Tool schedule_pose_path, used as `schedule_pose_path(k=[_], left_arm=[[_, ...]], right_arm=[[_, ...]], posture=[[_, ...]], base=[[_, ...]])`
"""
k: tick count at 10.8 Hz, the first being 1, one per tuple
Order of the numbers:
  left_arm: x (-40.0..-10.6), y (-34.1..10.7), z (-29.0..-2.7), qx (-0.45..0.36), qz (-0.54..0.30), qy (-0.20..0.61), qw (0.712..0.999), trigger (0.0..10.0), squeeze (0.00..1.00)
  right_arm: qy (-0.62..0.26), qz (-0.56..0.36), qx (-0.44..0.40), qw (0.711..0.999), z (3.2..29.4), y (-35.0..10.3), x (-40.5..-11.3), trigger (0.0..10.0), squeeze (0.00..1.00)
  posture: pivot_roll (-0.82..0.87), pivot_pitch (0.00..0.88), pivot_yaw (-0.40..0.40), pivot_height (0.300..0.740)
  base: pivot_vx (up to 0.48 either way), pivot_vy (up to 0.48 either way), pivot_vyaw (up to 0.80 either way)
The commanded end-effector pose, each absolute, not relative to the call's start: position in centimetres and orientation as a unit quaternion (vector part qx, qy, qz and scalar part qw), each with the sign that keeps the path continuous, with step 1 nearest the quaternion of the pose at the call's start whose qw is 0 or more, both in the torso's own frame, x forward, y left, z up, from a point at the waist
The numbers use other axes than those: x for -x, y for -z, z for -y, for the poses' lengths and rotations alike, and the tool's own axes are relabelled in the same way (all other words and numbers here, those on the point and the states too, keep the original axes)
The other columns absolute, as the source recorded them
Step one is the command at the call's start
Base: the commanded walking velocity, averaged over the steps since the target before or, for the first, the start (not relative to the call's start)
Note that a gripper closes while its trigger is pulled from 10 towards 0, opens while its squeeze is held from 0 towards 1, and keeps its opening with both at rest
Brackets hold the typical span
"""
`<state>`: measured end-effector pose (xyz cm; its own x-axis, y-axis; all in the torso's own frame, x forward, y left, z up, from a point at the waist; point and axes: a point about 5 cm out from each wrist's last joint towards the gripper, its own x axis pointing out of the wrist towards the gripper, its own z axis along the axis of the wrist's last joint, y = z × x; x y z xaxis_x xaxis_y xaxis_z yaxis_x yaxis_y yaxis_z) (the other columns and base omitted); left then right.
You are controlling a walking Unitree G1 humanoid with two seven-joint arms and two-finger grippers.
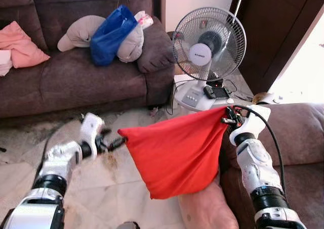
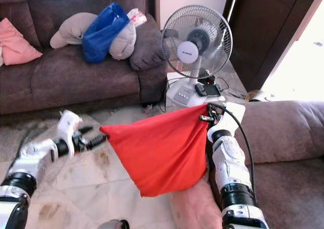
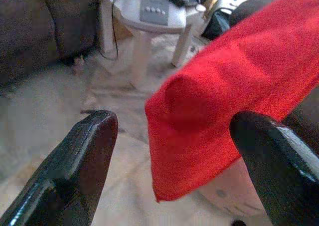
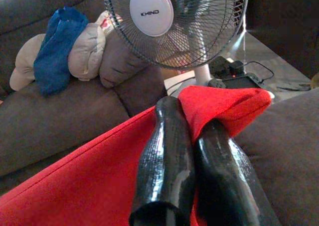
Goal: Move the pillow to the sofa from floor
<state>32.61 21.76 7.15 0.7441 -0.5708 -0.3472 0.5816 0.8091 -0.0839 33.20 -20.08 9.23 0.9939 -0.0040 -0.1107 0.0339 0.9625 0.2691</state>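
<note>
Hanging up in the air, the red pillow (image 1: 177, 155) is off the floor (image 1: 101, 188). The right tool (image 1: 229, 117) holds it by its top corner. The two black fingers (image 4: 164, 156) of this tool are closed tight on the red cloth, with the corner pinched between them. The rest of the pillow droops down from that corner, in front of the robot.

The left tool (image 1: 114, 143) is low on the robot's left side, above the floor. It is just beside the pillow's far left corner. Its two black fingers (image 3: 75, 171) are spread wide apart, and they hold nothing. In the left wrist view the red corner shows between them, but I cannot tell if it touches them.

Under the pillow there is a pale pink cushion (image 1: 210, 209). It sits next to the arm of a brown sofa (image 1: 298, 133) on the robot's right side.

Across the room stands another brown sofa (image 1: 76, 77). On it lie a pink pillow (image 1: 20, 44), a blue bag (image 1: 109, 34) and a beige pillow (image 1: 83, 32). The blue bag rests on top of the beige pillow.

A white fan (image 1: 207, 44) stands on a small white table just beside that sofa. Some small black things (image 1: 215, 91) sit on the fan's base. A dark wooden door (image 1: 283, 27) is behind the fan, on the right.
</note>
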Motion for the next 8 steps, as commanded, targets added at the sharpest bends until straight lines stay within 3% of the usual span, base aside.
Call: schedule_pose_path(k=[1, 5, 8], left_arm=[[-33.0, -7.6, -21.7, -0.014, -0.174, 0.308, 0.935, 10.0, 0.0], [-34.5, -8.8, -21.4, -0.041, -0.148, 0.272, 0.95, 10.0, 0.0], [-34.8, -8.8, -20.0, -0.022, -0.157, 0.293, 0.943, 10.0, 0.0]], right_arm=[[0.02, -0.014, -0.122, 0.992, 21.4, -11.2, -33.4, 10.0, 0.0], [0.023, -0.015, -0.118, 0.993, 21.7, -11.3, -33.1, 10.0, 0.0], [0.025, -0.013, -0.114, 0.993, 22.0, -11.4, -32.9, 10.0, 0.0]], posture=[[0.0, 0.003, -0.049, 0.74], [-0.02, 0.006, -0.052, 0.74], [-0.04, 0.005, -0.049, 0.74]], base=[[0.0, 0.0, 0.0], [0.0, 0.0, 0.0], [0.0, 0.0, 0.0]])
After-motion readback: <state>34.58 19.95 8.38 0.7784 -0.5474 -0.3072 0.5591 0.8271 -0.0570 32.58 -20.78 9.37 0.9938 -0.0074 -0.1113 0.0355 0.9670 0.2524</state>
